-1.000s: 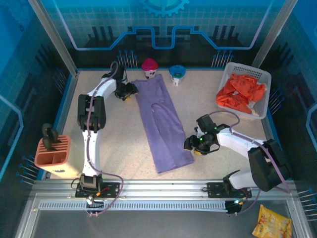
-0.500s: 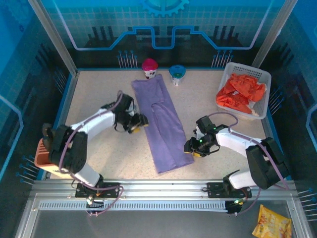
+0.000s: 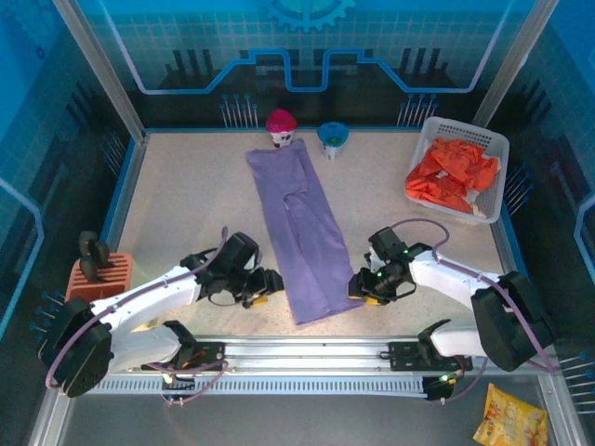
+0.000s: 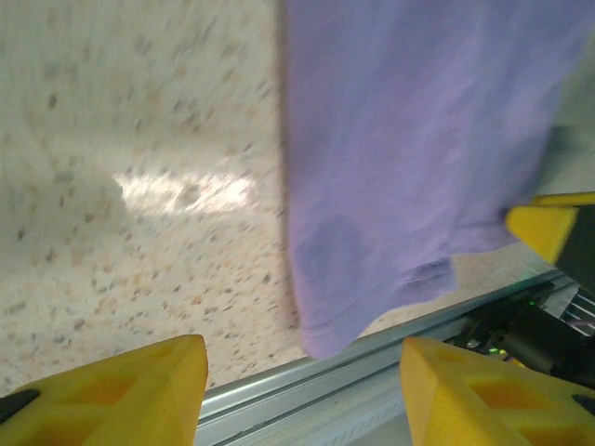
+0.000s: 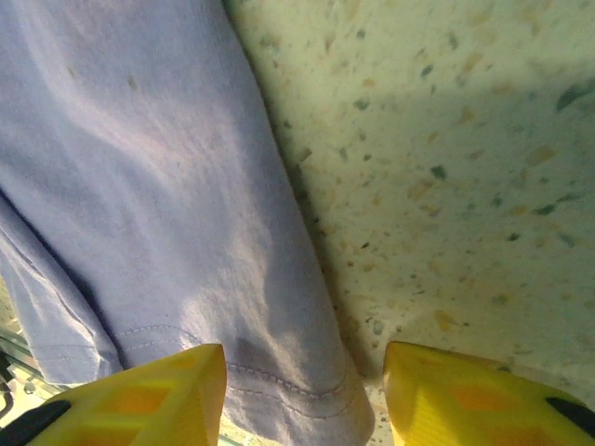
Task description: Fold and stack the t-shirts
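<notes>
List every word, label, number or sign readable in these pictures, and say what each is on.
No text can be read anywhere.
Print on the yellow snack bag: too small to read.
Dark marking on the pink-lidded cup: too small to read.
The purple shirt: plain, no print.

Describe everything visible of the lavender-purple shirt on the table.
The lavender-purple soft cloth t-shirt lies flat on the speckled table, folded lengthwise into a long strip running far to near, with a stitched hem at the near end. The right gripper straddles its near right corner, jaws open; the left gripper faces its near left corner.
</notes>
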